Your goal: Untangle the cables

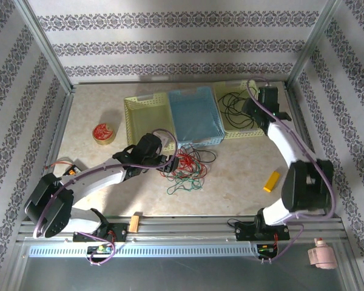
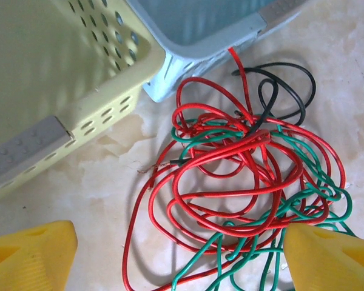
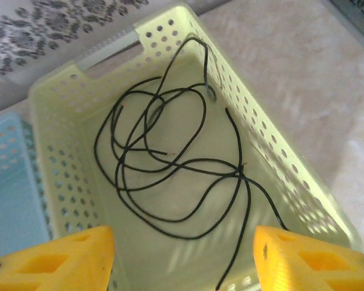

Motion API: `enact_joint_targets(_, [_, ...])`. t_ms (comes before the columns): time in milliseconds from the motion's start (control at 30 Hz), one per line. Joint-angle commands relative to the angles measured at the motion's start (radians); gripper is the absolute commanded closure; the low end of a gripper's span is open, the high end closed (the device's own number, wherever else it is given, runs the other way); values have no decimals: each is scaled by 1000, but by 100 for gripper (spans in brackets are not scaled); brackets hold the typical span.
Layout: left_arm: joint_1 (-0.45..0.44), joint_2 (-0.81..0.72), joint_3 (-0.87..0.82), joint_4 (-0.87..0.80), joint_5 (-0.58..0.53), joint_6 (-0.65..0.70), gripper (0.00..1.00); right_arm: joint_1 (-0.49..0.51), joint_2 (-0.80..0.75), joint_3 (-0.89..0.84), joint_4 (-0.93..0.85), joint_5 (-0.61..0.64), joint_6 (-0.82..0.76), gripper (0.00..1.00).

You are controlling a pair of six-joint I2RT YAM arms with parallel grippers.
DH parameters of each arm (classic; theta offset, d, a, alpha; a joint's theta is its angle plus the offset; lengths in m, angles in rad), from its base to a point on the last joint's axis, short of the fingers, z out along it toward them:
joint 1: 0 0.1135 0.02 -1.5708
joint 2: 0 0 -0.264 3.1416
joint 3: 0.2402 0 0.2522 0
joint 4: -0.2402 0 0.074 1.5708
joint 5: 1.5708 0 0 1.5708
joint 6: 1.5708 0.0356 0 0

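Only partly done, by the look of it.

Down in the yellow basket [image 1: 239,134] at 1 o'clock on the worktop [image 1: 242,176]: several black cables [image 3: 170,170], lying loose together. Looks sorted out already.

Right jaws spread apart above that basket, right fingers [image 3: 54,260] at 7 and 5 o'clock in the wrist view. Pinching nothing.

Near the middle of the worktop, at 6 o'clock from the blue basket [image 1: 197,115]: the rest of the cables [image 1: 185,167], all in one messy heap. Lots of red loops [image 2: 224,182] on top. Green loops [image 2: 303,200] woven through toward 4 o'clock. Another black cable [image 2: 291,85] poking out at 1 o'clock, one part tucked in among the red. One red strand reaching up to the corner of the blue basket.

Left jaws spread wide too, hanging right over the heap, left fingers [image 2: 27,257] at 7 and 5 o'clock in that wrist view. Holding nothing, touching nothing.

Off at 9 o'clock on the worktop, a small round dish [image 1: 103,133] with something red coiled inside. Too small to tell if a cable.

Left to do, most likely: pull the red, green and black apart, one at a time. Plenty of crossings, so probably the bigger half of the job.
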Motion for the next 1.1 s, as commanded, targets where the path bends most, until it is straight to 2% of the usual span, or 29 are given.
enact_joint_targets(0, [-8,35,39,-30,32,43,12,100,-163,-94,-18,-18,-66,40])
enact_joint_targets(133, [-11,89,69,-34,45,54,14,234,-271,-289,9,-179,-18,43])
enact_joint_targets(200, [-13,110,75,-23,46,53,15,315,-274,-358,48,-231,9,46])
enact_joint_targets(267, [-15,130,83,-14,50,53,17,398,-242,-388,74,-252,4,52])
enact_joint_targets(433, [-19,192,101,-1,25,53,17,533,-96,-346,63,-250,-71,53])
enact_joint_targets(667, [-31,226,116,14,2,61,19,558,40,-283,79,-204,-75,55])
enact_joint_targets(833, [-33,231,113,25,-12,56,26,557,101,-241,89,-176,-77,60])
enact_joint_targets(1067, [-33,258,131,14,-15,63,29,552,162,-214,101,-156,-73,64])
